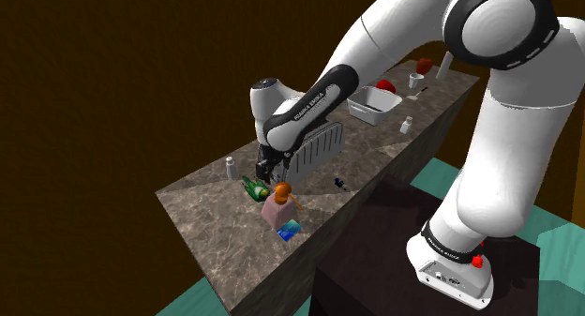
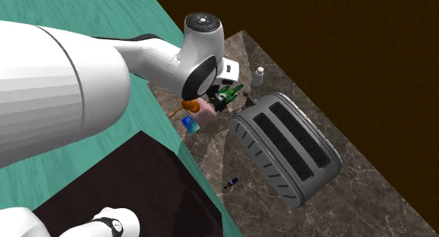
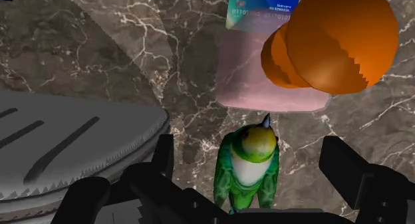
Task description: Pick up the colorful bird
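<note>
The colourful bird (image 3: 247,168) is green with a yellow head, a white chest and a dark beak. It lies on the marble counter (image 3: 100,50), between my open gripper's (image 3: 253,156) black fingers (image 3: 165,151), which stand apart from it on both sides. In the shoulder view the bird (image 1: 252,186) shows just below the gripper (image 1: 267,170), near the counter's far edge. From the second exterior view, the gripper (image 2: 224,103) hangs right over the bird (image 2: 229,95).
A see-through pink bottle with a rounded orange top stands just beyond the bird, next to a blue card (image 1: 290,231). A grey toaster (image 1: 314,145) stands close beside the gripper. A small white bottle (image 1: 231,166) and a white tray (image 1: 375,103) are also on the counter.
</note>
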Tool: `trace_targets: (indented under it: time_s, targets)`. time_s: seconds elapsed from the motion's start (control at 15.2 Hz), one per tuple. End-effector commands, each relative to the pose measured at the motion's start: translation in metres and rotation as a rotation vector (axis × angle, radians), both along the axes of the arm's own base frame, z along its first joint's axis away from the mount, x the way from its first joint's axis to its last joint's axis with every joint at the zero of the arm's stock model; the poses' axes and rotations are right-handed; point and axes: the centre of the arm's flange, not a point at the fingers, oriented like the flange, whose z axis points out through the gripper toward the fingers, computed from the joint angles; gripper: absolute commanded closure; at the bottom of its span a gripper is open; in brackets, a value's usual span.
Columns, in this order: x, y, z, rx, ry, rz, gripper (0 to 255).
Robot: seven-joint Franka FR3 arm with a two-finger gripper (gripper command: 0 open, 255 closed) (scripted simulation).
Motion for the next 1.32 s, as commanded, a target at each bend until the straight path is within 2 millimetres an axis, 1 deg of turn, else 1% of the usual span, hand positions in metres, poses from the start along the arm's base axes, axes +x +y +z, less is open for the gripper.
trace_targets:
  time_s: [0.0, 0.26, 0.73, 0.86, 0.92, 1.25]
  targets:
    - [0.013, 0.010, -0.021, 0.001, 0.005, -0.003, 0]
    - [0.039, 0.028, -0.063, 0.004, 0.015, -0.007, 0]
    - [0.039, 0.028, -0.100, 0.004, 0.015, -0.007, 0]
    - [0.039, 0.028, -0.103, 0.004, 0.015, -0.007, 0]
    - [0.039, 0.028, -0.103, 0.004, 0.015, -0.007, 255]
    - [0.040, 0.028, -0.103, 0.003, 0.015, -0.007, 255]
